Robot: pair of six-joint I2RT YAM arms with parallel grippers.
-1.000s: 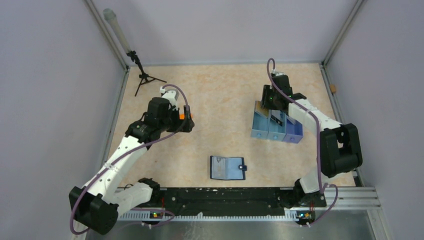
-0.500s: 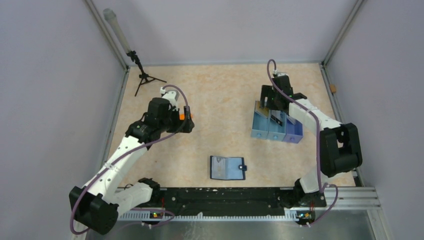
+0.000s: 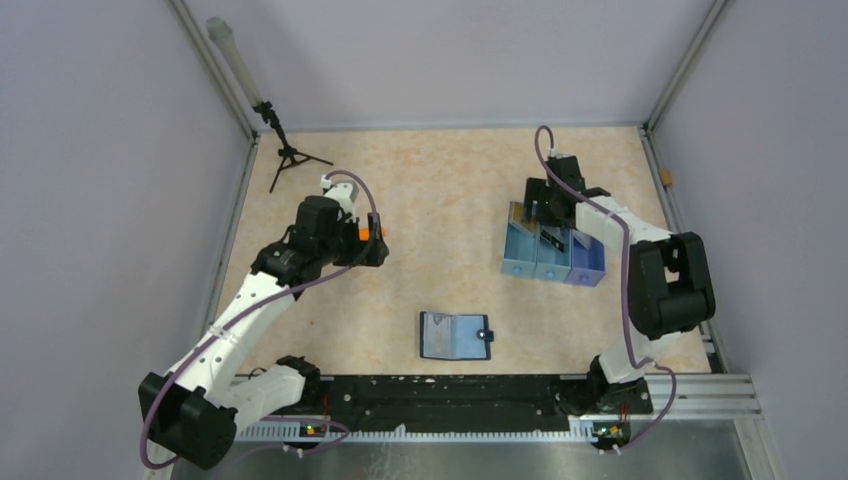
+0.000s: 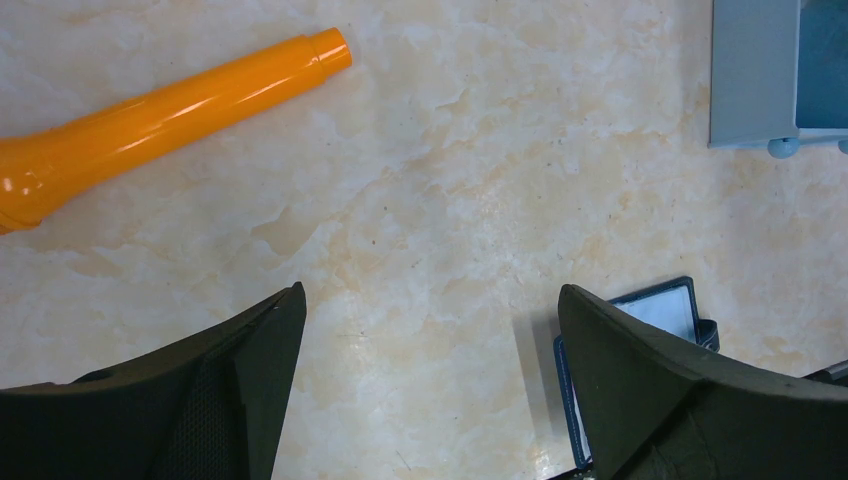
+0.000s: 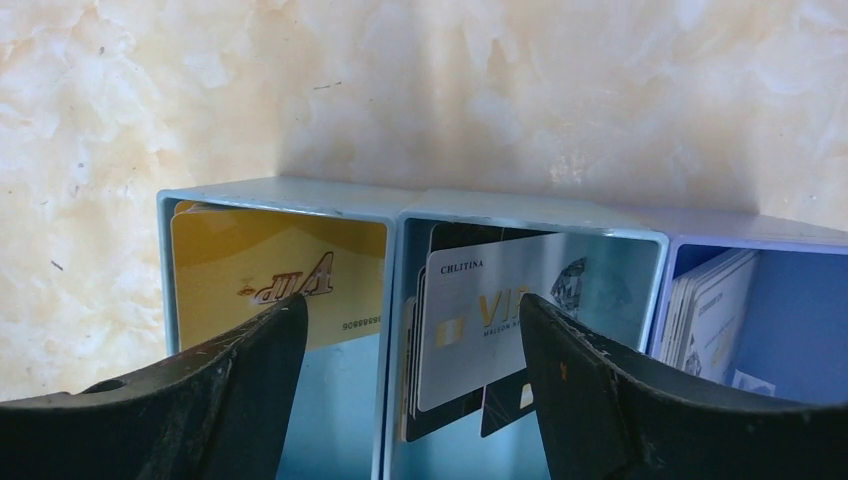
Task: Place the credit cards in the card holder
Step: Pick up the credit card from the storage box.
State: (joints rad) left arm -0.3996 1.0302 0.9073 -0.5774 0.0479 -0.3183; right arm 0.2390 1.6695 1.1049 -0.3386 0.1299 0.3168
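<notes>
The card holder (image 3: 455, 336) lies open and flat on the worktop (image 3: 440, 200), close to the middle of the near edge. Its pale blue inside faces up and its snap stud sits at the end toward the right edge. The credit cards are not in it. They stand on edge in a row of three small open boxes (image 3: 552, 260) on the right half of the worktop, about midway between the far and near edges. In the right wrist view, a gold-yellow card (image 5: 270, 275) leans in the pale blue box nearest the left edge. A white card (image 5: 500, 310) stands in front of black cards (image 5: 452, 238) in the middle box. A stack of white cards (image 5: 710, 310) leans in one side of the lilac box (image 5: 790, 320) nearest the right edge. The right fingers (image 5: 620, 400) hang above the far ends of the first two boxes, spread wide with nothing between them and touching no card. The left fingers (image 4: 640, 390) are also spread wide and empty. They hang over bare worktop on the left half, well apart from the boxes. An orange tube (image 4: 170, 105) lies just beyond them, and a corner of the card holder shows behind one finger in the left wrist view. A small black tripod (image 3: 287, 152) stands near the far left corner.
</notes>
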